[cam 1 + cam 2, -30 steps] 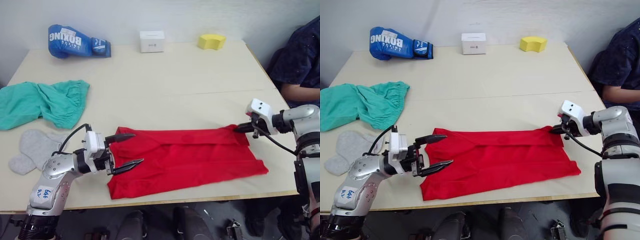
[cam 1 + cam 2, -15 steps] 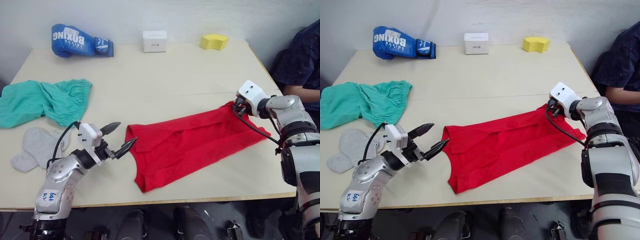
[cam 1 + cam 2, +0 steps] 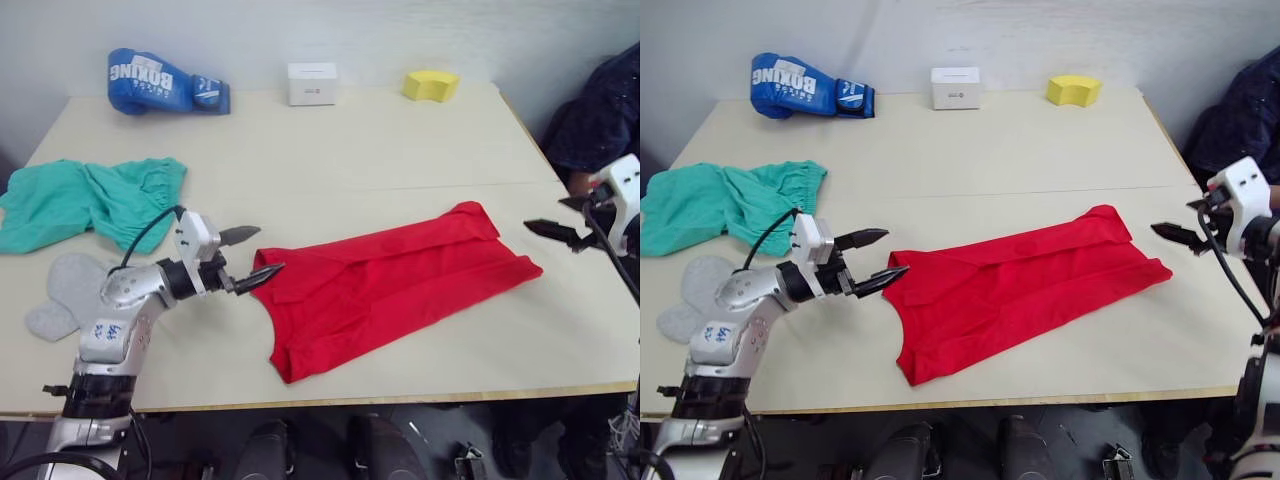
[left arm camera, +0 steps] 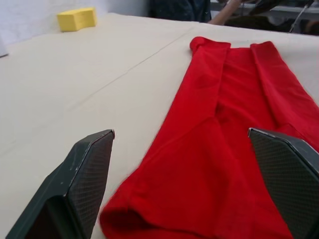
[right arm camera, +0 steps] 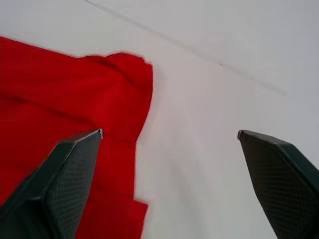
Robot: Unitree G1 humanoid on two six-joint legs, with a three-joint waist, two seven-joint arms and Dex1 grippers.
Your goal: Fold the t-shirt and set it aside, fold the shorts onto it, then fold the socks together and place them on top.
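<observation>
- The t-shirt (image 3: 390,285) is laid out on the table (image 3: 380,150) as a long, already narrowed red strip, near the front edge and roughly mid-table.
- Its long axis is seen running on a diagonal: the near-left end sits close to the front edge, and the far-right end points up toward the robot's right side.
- The left gripper (image 3: 248,256) is parked just beside the strip's left corner, fingers spread wide with nothing held. In the left wrist view the t-shirt stretches straight away between the two open fingers, so the cloth is pretty much lined up with them.
- The right gripper (image 3: 1180,225) is held off to the right of the far end, clear of the cloth, jaws also wide and empty.
- So the left arm is judged the nearer one; a short reach forward would probably be enough to grab that corner, while the right has a gap to close first.
- The shorts (image 3: 90,200) are bunched at the left side, and the socks (image 3: 62,295) are lying just in front of them, both untouched.
</observation>
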